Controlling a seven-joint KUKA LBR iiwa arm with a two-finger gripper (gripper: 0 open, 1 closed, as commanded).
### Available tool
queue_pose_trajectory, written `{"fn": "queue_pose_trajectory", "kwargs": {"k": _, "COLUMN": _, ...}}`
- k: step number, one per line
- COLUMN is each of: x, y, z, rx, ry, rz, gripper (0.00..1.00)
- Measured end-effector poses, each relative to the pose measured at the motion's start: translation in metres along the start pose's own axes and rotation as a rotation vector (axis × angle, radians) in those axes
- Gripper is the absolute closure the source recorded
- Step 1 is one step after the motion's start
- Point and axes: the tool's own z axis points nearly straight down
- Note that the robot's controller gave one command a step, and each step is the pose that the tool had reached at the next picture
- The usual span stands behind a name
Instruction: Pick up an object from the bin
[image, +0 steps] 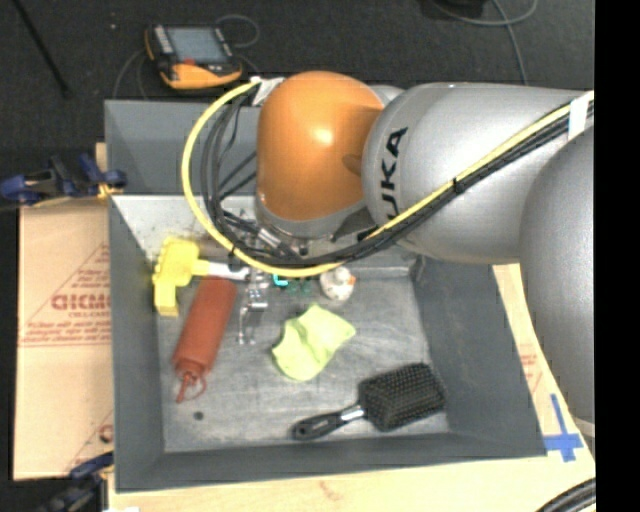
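Camera view has the gripper (252, 312) low just right of the red squeeze bottle (203, 328), open or closed I cannot tell, nothing visibly held, so grasp and lift are both to come.

Silver arm (470, 170) stretched in from right; orange wrist cover (310, 140) uppermost; tool (251, 310) pointing down beneath it.

Reading black letters "UKA" | standing on silver arm (470, 150) | sitting just beside orange cover (310, 140)
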Motion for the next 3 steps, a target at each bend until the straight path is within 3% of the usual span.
{"fn": "queue_pose_trajectory", "kwargs": {"k": 1, "x": -0.002, "y": -0.001, "z": -0.005, "rx": -0.001, "ry": -0.008, "rz": 0.003, "gripper": 0.00}}
{"fn": "queue_pose_trajectory", "kwargs": {"k": 2, "x": -0.033, "y": 0.012, "z": 0.044, "rx": -0.003, "ry": -0.017, "rz": -0.030, "gripper": 0.00}}
{"fn": "queue_pose_trajectory", "kwargs": {"k": 3, "x": -0.052, "y": 0.015, "z": 0.077, "rx": 0.001, "ry": -0.007, "rz": -0.218, "gripper": 0.00}}
